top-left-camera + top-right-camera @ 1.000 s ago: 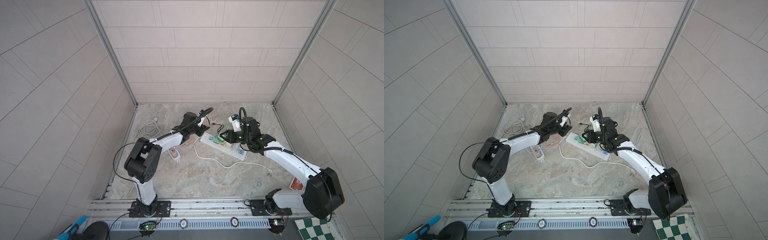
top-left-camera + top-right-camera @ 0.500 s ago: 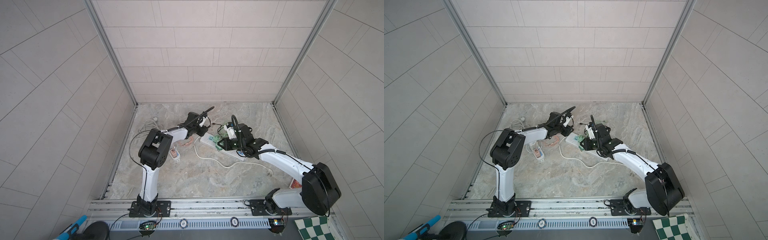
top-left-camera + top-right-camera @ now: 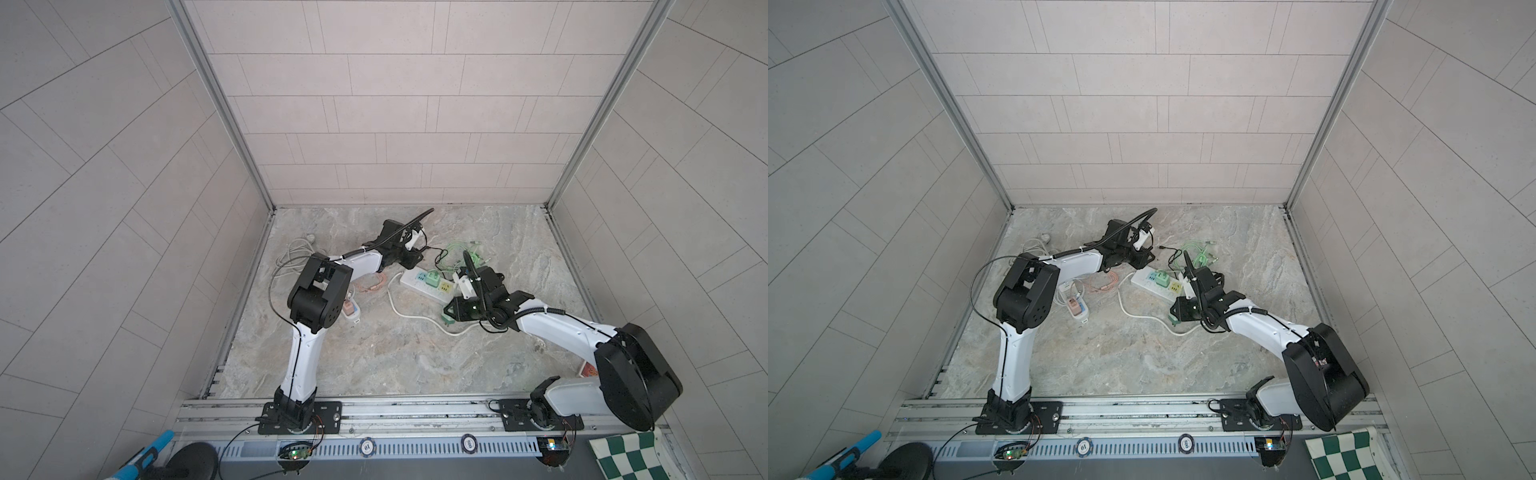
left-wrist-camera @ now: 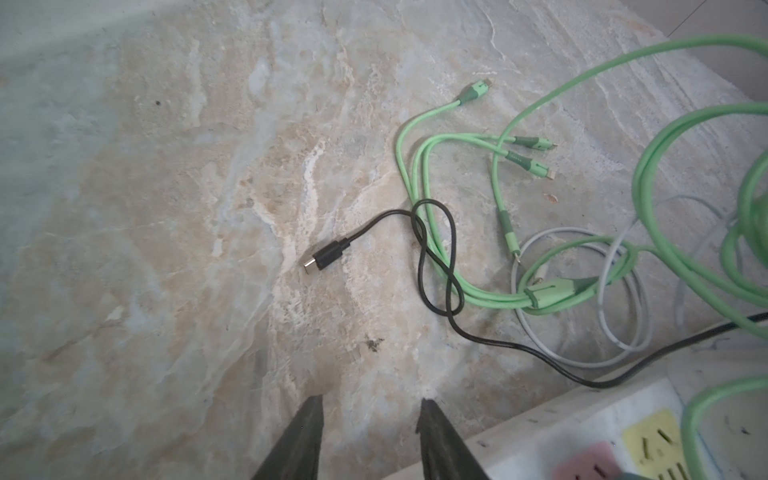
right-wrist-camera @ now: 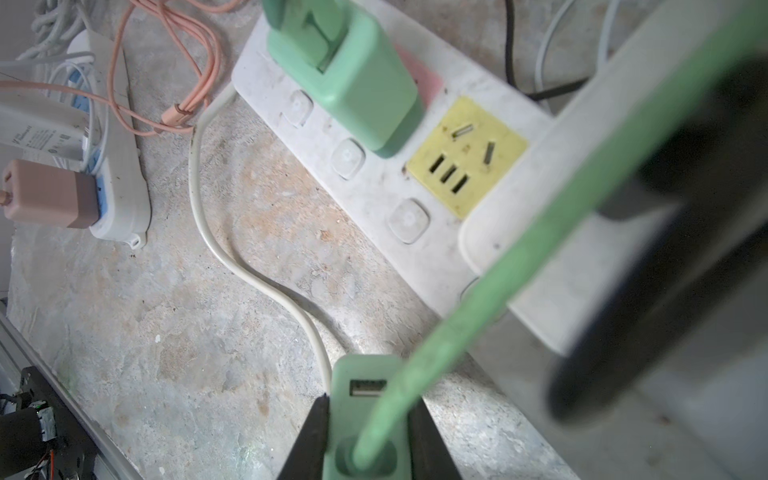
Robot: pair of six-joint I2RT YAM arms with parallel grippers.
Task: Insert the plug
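Right arm: reaching in low, elbow bent; right tool pinching the green plug near the white power strip, close over the counter. Left arm: stretching farther back; left tool gaping partway, holding nothing, near a black cable.

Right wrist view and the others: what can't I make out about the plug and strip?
The green adapter: prongs out of sight, body cut by the bottom edge between the right fingers, right wrist view.
The power strip: one end behind a blurred green cable, same view.
The left fingers: only tips show, cut by the bottom edge, left wrist view.
Both top views: adapter too small to judge.
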